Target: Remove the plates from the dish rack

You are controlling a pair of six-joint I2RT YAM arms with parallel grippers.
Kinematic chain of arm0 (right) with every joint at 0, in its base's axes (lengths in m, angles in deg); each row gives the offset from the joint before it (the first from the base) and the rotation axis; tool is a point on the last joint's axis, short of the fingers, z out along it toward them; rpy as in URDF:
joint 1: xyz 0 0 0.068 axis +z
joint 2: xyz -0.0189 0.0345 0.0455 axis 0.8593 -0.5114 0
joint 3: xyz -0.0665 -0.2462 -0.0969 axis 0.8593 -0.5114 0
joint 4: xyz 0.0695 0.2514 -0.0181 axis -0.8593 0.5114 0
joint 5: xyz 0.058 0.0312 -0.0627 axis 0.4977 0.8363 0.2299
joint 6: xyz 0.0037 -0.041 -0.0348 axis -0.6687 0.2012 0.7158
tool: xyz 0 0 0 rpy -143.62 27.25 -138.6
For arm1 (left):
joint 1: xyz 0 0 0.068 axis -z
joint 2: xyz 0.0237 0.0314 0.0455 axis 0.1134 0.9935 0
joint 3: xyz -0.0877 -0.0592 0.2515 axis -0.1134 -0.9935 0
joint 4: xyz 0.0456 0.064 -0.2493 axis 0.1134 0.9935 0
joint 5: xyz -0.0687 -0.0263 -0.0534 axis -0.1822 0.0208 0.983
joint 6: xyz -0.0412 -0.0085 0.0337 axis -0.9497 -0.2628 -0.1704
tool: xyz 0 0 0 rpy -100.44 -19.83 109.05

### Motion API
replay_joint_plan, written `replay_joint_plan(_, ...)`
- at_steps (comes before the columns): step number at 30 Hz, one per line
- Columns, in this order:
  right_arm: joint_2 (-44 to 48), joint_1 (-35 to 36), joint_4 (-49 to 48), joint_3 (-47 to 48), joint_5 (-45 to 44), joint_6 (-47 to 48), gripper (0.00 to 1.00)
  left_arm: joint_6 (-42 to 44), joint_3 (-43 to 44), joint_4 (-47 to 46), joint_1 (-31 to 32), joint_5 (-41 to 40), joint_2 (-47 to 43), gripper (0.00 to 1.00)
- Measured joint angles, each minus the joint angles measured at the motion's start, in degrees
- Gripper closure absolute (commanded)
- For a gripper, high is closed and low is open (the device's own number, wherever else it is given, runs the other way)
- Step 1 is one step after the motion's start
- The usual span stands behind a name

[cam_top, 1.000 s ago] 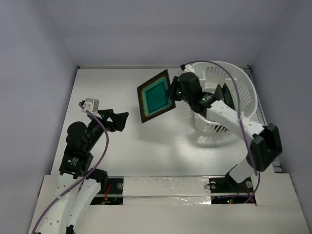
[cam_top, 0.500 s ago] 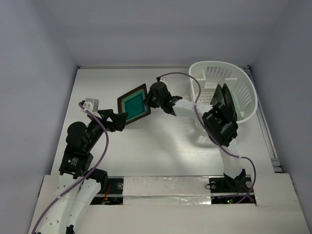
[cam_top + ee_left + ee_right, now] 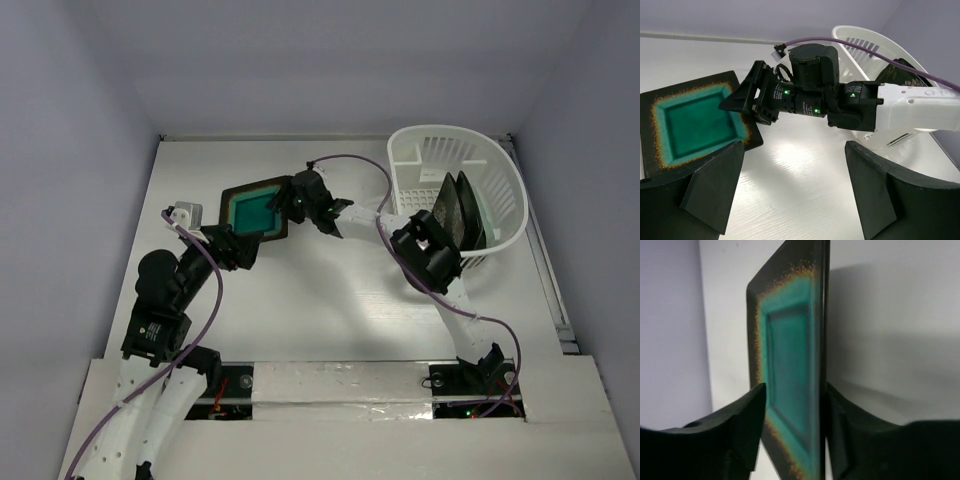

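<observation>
Near left, the left end effector [image 3: 794, 150] sits wide apart, empty. Just beyond it, the teal plate [image 3: 255, 210] has come across from the dish rack [image 3: 440, 150] and now lies nearly flat, low at the table [image 3: 330, 300]. The right end effector [image 3: 794, 410] straddles its edge; clamped or just released, can't tell. Looks like one out, with dark plates [image 3: 455, 210] upright in the rack. White glossy table, plain pale walls [image 3: 330, 60].

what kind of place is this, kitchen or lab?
Probably a lab test cell, not a kitchen: white table boxed in by blank walls, with just a dish rack and plates as props.
</observation>
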Motion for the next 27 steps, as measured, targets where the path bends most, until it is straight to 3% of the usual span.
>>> replay_joint_plan(5, 0.0, 0.2, -1.0, -0.3, 1.0, -0.7, 0.23, 0.0, 0.0, 0.0, 0.0, 0.2, 0.0, 0.21)
replay_joint_plan(11, 0.0, 0.2, 0.7, -1.2, 0.7, 1.5, 0.08, 0.0, 0.0, -0.1, 0.0, 0.4, 0.0, 0.21)
replay_joint_plan(14, 0.0, 0.2, 3.8, -1.1, -0.2, 3.8, 0.03, 0.0, 0.0, -0.1, 0.0, 0.4, 0.0, 0.21)
replay_joint_plan(22, 3.7, 0.2, 9.6, -0.7, -3.3, 10.2, 0.04, 0.0, 0.0, -0.1, 0.0, 0.4, 0.0, 0.21)
replay_joint_plan(25, 6.7, 0.3, 10.5, -1.0, -4.2, 12.5, 0.19, 0.0, 0.0, -0.1, 0.0, 0.4, 0.0, 0.21)
replay_joint_plan(26, 8.4, 0.3, 10.7, -1.8, -4.7, 13.6, 0.55, 0.0, 0.0, -0.1, 0.0, 0.4, 0.0, 0.21)
replay_joint_plan(27, 10.4, 0.3, 10.9, -3.0, -5.1, 14.8, 0.79, 0.0, 0.0, -0.1, 0.0, 0.4, 0.0, 0.22)
